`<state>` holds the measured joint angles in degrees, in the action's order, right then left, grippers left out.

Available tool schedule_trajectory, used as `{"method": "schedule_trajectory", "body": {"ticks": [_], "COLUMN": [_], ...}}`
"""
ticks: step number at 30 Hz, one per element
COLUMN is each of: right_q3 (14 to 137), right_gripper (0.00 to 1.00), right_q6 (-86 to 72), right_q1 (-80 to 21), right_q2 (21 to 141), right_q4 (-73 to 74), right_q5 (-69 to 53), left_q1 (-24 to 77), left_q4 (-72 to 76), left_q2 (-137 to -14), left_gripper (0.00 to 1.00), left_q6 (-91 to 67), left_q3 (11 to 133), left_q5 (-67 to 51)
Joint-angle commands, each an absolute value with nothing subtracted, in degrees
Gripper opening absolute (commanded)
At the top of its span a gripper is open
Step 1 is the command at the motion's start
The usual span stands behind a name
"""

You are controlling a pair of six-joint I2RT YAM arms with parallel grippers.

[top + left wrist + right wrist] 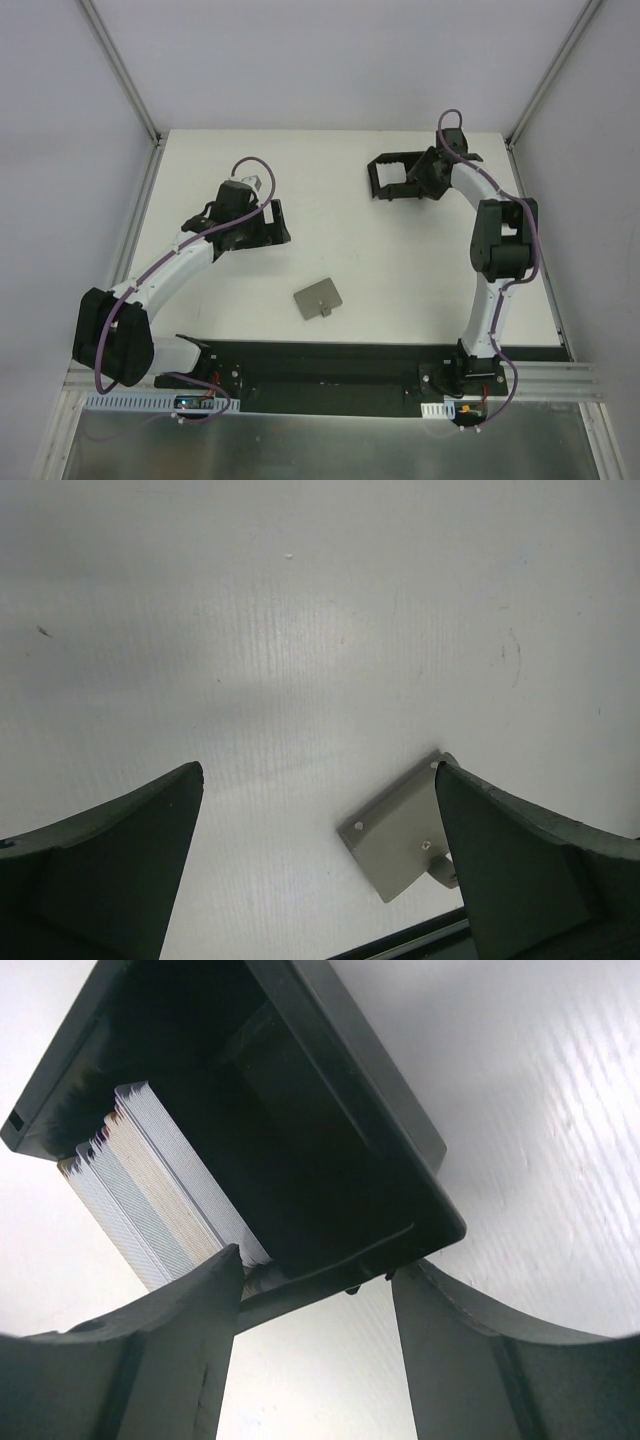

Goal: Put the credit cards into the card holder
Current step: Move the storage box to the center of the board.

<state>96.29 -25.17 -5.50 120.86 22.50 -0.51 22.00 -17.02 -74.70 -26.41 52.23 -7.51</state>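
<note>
- The white table (330, 190) has pale walls standing along its left, far and right edges.
- A black strip (330, 362) runs along the near edge, at 6 o'clock, where both arms are bolted on.
- The card holder (383, 162) is a black box. It sits at about 1 o'clock from the middle of the table, near the far edge.
- There is bare table between the card holder and the right wall, and the right arm bends through that room.
- The credit cards (150, 1185) stand on edge in a tight pack inside the card holder. They lean against one end of it, and only their pale edges show.
- The rest of the card holder looks dark and hollow.
- The right claw (318, 1268) is at the card holder with its two fingers held apart.
- The rim of the box runs across the gap between them, and white table shows below it. The claw pinches nothing.
- Its finger at 9 o'clock in the right wrist view is just beside the pack of cards. I cannot tell if it touches them.
- The left claw (315, 770) is spread wide over bare table, at about 10 o'clock from the middle. It holds nothing.
- A grey wallet (395, 842) lies flat just beside one of its fingers.
- From above, the wallet is at about 6 o'clock from the middle, with bare table all round it, well apart from the card holder.
</note>
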Motion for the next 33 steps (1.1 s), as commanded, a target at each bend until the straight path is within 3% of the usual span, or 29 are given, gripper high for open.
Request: {"method": "schedule_trajectory", "body": {"ticks": [1, 12, 22, 33], "right_q3": [87.8, 71.5, 57.5, 59.1], "right_gripper": [0.62, 0.63, 0.65, 0.75], "right_q6": [-25.3, -29.3, -39.3, -32.3], "right_q1": [-7.8, -13.7, -20.7, -22.9], "right_q2": [114.3, 100.2, 88.4, 84.1], "right_q4": [24.4, 23.0, 20.0, 19.9], "right_q5": [-3.5, -3.8, 3.2, 2.7], "left_q1": [21.4, 21.4, 21.4, 21.5], "left_q4": [-17.7, -17.6, -17.7, -17.0], "left_q2": [-74.3, -74.9, -76.2, -75.3], "left_gripper": [0.99, 0.99, 0.99, 0.99], "left_q6": [-26.8, -27.9, -29.6, -29.2], "left_q3": [53.1, 50.8, 49.5, 46.9], "left_q5": [-9.1, -10.4, -12.8, -14.7]}}
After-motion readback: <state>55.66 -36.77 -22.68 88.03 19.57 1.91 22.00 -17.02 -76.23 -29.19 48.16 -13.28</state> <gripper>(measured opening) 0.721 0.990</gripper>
